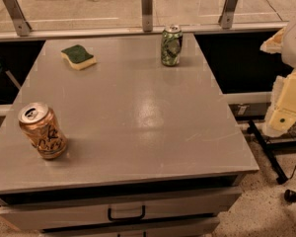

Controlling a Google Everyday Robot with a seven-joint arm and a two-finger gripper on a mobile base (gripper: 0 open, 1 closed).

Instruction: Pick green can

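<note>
Barely started, reach step: gripper [286, 102] hangs off the table's [138, 132] right side, wide open. Next it has to swing in toward the green can [171, 46], upright near the back edge.

The cream-coloured plastic gripper [287, 100], right of the flat grey table [138, 112], runs off the right edge, as does the black cable [292, 195] below it.
</note>
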